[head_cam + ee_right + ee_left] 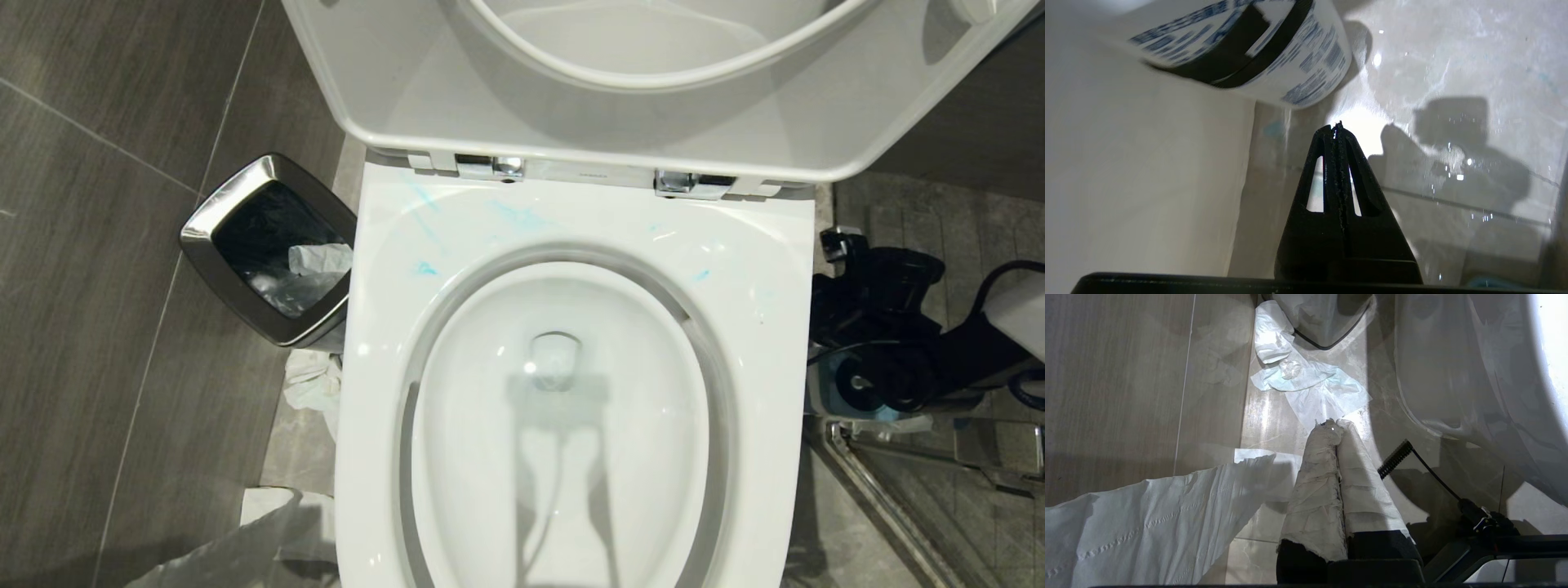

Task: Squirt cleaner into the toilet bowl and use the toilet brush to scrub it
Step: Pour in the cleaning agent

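The large glossy white ceramic toilet bowl (571,392) is seen from above in the head view, its white seat and lid (653,98) raised against the back. Thin turquoise-blue smears of cleaner (522,216) are spread over the rear of the flat rim, with smaller dabs toward the left and right sides. The oval basin is shadowed down its middle.

To the left of the bowl a small steel-rimmed bin (269,245) with a dark liner is placed on the grey tiled floor (98,286), and crumpled white tissue (314,384) is scattered beside the bowl's base. At the right, a dark mass of cables and robot parts is seen close beside the bowl.

The left pincer (1336,426), wrapped in white cloth, is clenched on nothing and is held low over the floor beside the bowl's outer wall, above crumpled tissue.

The black right pincer (1336,127) is likewise clenched and empty, pointed at wet pale tile. A white cylindrical container with blue print and a black band (1257,45) is seen beyond its tips. The toilet brush is not seen in any view.
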`<state>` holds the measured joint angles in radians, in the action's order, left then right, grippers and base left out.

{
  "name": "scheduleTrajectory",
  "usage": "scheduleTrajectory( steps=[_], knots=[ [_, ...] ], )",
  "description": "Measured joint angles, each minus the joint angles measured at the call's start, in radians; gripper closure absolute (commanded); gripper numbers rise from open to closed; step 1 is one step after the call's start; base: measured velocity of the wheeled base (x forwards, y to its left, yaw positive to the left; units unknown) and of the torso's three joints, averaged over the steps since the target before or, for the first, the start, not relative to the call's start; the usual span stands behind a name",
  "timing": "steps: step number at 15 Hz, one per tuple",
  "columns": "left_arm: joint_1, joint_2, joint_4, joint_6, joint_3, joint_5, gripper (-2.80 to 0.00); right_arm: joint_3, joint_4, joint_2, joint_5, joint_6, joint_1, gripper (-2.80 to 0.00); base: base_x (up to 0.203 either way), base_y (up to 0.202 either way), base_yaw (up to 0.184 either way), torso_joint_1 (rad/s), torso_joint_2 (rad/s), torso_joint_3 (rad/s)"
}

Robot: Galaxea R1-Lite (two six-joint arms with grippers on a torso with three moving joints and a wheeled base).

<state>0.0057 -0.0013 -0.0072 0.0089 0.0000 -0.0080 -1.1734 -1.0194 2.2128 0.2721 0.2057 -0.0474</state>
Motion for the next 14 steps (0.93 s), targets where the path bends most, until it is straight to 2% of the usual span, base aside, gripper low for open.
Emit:
scheduleTrajectory(
  steps=[6, 10, 14],
  knots=[
    [0.000, 0.000, 0.000, 0.000, 0.000, 0.000, 0.00, -0.181, -0.025, 0.083, 0.001, 0.091, 0.002, 0.00, 0.000, 0.000, 0.000, 0.000, 0.00, 0.000],
    [0.000, 0.000, 0.000, 0.000, 0.000, 0.001, 0.00, -0.344, -0.123, 0.176, 0.006, 0.105, 0.013, 0.00, 0.000, 0.000, 0.000, 0.000, 0.00, 0.000],
    [0.000, 0.000, 0.000, 0.000, 0.000, 0.000, 0.00, -0.418, -0.120, 0.227, 0.001, 0.111, 0.051, 0.00, 0.000, 0.000, 0.000, 0.000, 0.00, 0.000]
  ],
)
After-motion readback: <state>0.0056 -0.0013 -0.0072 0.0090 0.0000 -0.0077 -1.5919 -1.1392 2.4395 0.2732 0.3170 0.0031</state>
